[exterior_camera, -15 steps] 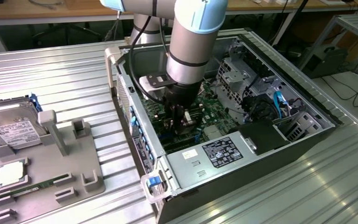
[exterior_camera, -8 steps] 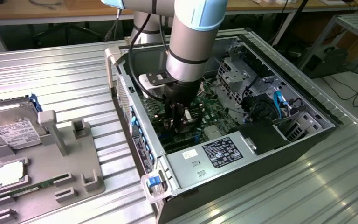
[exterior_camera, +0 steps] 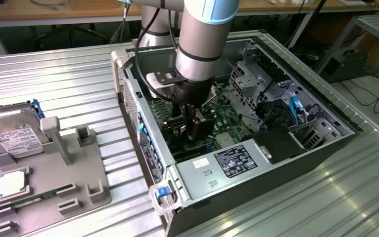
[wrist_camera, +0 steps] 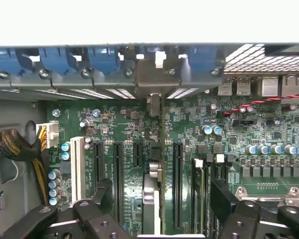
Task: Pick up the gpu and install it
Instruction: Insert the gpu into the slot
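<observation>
Inside the open case (exterior_camera: pixel 321 116), the hand (exterior_camera: pixel 191 129) hangs just over the motherboard (exterior_camera: pixel 226 121), its fingers (wrist_camera: pixel 102 196) open around the gpu (wrist_camera: pixel 154 194). Seen edge-on from the wrist view, the card stands upright over the motherboard's long black slots (wrist_camera: pixel 177 184), its metal bracket (wrist_camera: pixel 157 74) against the case's rear wall. Beside the case, on the desk (exterior_camera: pixel 57 84), a grey tray (exterior_camera: pixel 77 173) carries a hard drive (exterior_camera: pixel 15 138) and a memory stick (exterior_camera: pixel 35 201).

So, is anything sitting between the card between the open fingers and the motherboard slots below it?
Nothing visible does. The thin dark gpu card stands edge-on between the open fingers over the green motherboard, whose long black slots look bare.
</observation>
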{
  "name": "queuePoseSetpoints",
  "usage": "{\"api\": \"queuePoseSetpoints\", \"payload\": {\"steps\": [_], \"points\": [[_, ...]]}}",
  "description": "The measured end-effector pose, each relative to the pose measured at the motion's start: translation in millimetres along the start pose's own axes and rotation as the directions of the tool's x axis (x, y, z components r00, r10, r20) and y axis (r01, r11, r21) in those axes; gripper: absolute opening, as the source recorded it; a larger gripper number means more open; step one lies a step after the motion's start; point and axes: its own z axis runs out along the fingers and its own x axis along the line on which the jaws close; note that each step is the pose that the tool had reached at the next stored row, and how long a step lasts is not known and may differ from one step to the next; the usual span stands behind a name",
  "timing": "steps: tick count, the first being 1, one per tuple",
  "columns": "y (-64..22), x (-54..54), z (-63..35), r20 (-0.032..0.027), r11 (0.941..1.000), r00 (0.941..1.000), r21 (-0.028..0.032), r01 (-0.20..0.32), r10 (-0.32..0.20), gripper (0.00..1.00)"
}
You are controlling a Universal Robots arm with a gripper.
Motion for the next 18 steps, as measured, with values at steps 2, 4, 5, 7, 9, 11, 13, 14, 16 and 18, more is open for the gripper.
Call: {"api": "queuePoseSetpoints", "payload": {"steps": [2, 4, 5, 7, 9, 11, 13, 14, 16, 18], "points": [[0.1, -0.9, -3.2, -0.0002, 1.0, 1.0, 0.0008, 0.0, 0.0, 0.87], [0.2, -2.0, -6.8, -0.0001, 1.0, 1.0, 0.0019, 0.0, 0.0, 0.87], [0.2, -2.7, -9.0, -0.0003, 1.0, 1.0, 0.0025, 0.0, 0.0, 0.87], [0.3, -4.2, -13.0, -0.0001, 1.0, 1.0, 0.0044, 0.0, 0.0, 0.87], [0.4, -5.5, -16.3, -0.0001, 1.0, 1.0, 0.0062, 0.0, 0.0, 0.87], [0.6, -6.9, -19.5, -0.0002, 1.0, 1.0, 0.0084, 0.0, 0.0, 0.87], [2.8, -17.8, -26.4, -0.0015, 0.9999, 1.0, 0.016, 0.0, 0.0, 0.49], [4.0, -20.0, -26.7, -0.0016, 0.9998, 1.0, 0.0175, 0.0, 0.0, 0.24], [4.3, -14.0, -30.6, 0.0052, 0.9998, 1.0, 0.0183, -0.001, 0.001, 0.11], [5.0, -3.3, -30.4, 0.0013, 0.9998, 1.0, 0.0183, -0.001, 0.001, 0.11]]}}
